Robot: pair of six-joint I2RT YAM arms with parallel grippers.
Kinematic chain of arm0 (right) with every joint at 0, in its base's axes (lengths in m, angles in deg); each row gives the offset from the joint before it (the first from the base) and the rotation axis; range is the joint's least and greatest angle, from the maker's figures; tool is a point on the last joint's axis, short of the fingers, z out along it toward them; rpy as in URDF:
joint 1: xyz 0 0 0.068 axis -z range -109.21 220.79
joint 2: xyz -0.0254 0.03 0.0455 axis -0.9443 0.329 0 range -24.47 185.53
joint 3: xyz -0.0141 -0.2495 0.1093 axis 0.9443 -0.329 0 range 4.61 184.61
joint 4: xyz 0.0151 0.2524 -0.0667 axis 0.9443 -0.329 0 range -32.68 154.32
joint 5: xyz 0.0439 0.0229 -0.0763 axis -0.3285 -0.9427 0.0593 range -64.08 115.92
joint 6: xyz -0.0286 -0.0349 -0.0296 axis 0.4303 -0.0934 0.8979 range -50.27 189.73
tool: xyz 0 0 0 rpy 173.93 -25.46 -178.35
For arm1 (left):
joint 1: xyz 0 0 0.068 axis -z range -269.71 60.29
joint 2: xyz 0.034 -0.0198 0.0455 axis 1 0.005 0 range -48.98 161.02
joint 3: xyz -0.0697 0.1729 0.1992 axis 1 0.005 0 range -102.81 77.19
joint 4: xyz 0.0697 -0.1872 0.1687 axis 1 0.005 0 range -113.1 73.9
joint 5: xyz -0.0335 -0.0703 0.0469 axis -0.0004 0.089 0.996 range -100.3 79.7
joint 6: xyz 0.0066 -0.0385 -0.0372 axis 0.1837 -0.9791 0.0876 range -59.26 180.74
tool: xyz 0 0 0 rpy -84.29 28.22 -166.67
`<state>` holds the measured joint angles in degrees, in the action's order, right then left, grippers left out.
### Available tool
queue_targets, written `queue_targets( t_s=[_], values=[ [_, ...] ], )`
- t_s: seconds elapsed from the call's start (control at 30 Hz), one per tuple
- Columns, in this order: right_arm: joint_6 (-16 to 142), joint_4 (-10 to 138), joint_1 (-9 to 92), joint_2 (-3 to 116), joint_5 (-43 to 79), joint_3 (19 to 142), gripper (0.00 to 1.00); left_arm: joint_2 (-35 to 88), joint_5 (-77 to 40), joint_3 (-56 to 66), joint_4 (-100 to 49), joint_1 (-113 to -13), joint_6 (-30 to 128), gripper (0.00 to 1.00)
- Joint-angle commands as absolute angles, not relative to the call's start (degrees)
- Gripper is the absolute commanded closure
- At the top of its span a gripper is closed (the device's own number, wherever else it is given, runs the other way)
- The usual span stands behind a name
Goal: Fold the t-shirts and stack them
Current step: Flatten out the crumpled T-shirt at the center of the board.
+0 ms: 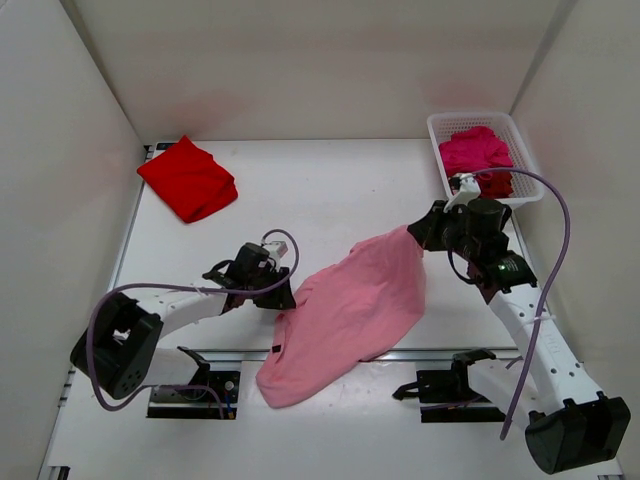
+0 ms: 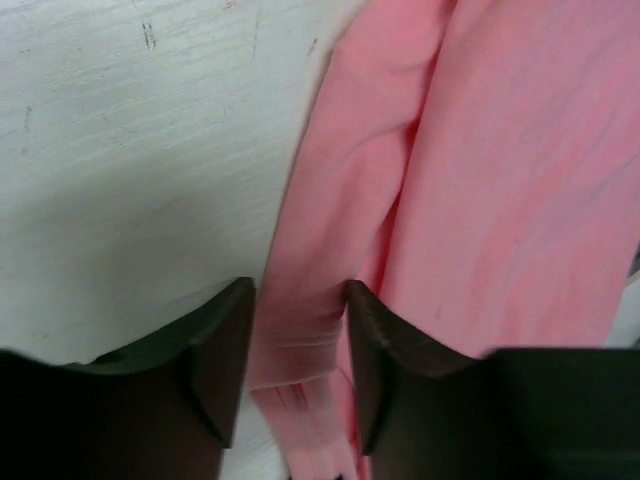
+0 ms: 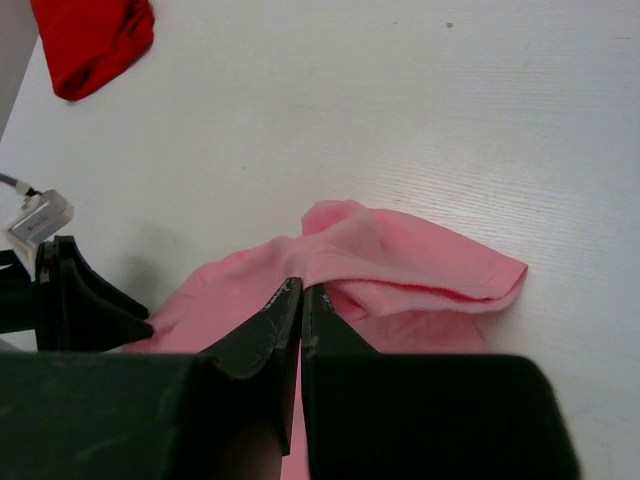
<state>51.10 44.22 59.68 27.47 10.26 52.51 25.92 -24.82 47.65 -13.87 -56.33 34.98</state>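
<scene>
White walls (image 1: pixel 300 60) box in a white counter (image 1: pixel 330 190). A red shirt (image 1: pixel 188 178) lies far left. The left tool (image 1: pixel 280 297) stands spread astride an edge of the pink shirt (image 1: pixel 350 310), mid-counter; the right tool (image 1: pixel 418 236) pinches its lifted corner. A magenta shirt (image 1: pixel 478 152) sits in the far-right basket (image 1: pixel 437 125).

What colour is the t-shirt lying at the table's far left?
That t-shirt is bright red, clearest in the top external view.

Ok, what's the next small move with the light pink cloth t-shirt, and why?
Probably close the left gripper: its jaws stand apart astride a fold of the light pink cloth t-shirt, while the right gripper is shut on its far corner. With both ends held, the two could likely spread it flat for folding.
</scene>
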Motion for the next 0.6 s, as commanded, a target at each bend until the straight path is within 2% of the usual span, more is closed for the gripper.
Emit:
queue_targets(
  t_s=[0.0,0.1,0.2,0.3,0.4,0.5,0.57],
  values=[
    [51.0,46.4,57.6,26.0,10.6,55.2,1.00,26.3,-23.7,48.7,-16.9,-56.4,34.3,0.50],
    [52.2,44.2,56.8,24.3,10.7,58.0,1.00,22.4,-24.4,47.8,-15.3,-56.8,33.3,0.87],
    [52.9,41.4,57.4,22.9,11.0,62.2,1.00,12.9,-25.9,43.5,-10.5,-60.5,33.2,0.98],
    [53.5,38.4,56.3,22.1,11.6,66.2,1.00,5.2,-27.3,37.2,-2.6,-65.9,34.5,1.00],
    [54.4,34.3,53.0,21.0,14.6,72.8,1.00,0.3,-30.3,24.9,6.4,-72.9,36.8,1.00],
    [54.8,31.5,47.3,19.9,20.0,78.4,1.00,-1.3,-31.6,12.8,14.8,-78.4,39.4,1.00],
    [54.4,29.3,43.7,19.4,23.9,81.8,1.00,-0.9,-30.2,5.4,18.9,-78.5,40.3,1.00]
  ],
)
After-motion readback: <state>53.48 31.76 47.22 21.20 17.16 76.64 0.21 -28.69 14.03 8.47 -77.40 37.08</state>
